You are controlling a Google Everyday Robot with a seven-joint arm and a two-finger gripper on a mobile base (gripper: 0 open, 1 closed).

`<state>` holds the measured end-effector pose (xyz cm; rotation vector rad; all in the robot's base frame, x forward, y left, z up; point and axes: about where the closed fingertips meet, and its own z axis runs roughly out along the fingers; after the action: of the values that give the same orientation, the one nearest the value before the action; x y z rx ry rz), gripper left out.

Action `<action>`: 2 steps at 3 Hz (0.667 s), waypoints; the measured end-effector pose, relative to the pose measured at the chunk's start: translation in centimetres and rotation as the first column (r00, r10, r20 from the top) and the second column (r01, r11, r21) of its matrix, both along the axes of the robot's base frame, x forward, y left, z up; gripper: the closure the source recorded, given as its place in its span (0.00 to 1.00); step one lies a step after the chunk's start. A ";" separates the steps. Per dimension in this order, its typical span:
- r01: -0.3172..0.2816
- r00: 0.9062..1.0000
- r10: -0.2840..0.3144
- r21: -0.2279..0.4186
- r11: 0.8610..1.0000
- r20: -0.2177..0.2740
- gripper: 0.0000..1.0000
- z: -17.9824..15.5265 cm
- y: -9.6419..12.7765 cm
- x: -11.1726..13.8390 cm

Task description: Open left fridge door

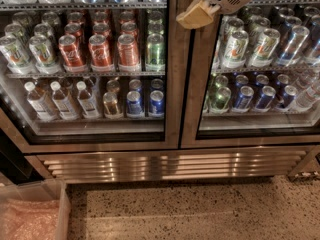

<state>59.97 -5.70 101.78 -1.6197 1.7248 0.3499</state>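
Left fridge door (95,64) sits flush beside the right door (260,74), filling my left view | gripper (193,18) at top, over the steel frames where they meet | apart or together: I cannot tell

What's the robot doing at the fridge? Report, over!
Gripper up top, at the steel frames where the two doors meet. Left fridge door looks shut, not yet opened. Nothing seen blocking it.

Close, downward-facing, gripper (196,16) upper right
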 end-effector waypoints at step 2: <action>0.000 1.000 0.000 0.003 1.000 -0.001 1.00 0.0 0.0 0.0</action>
<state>59.99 -5.72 101.75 -1.6177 1.7241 0.3534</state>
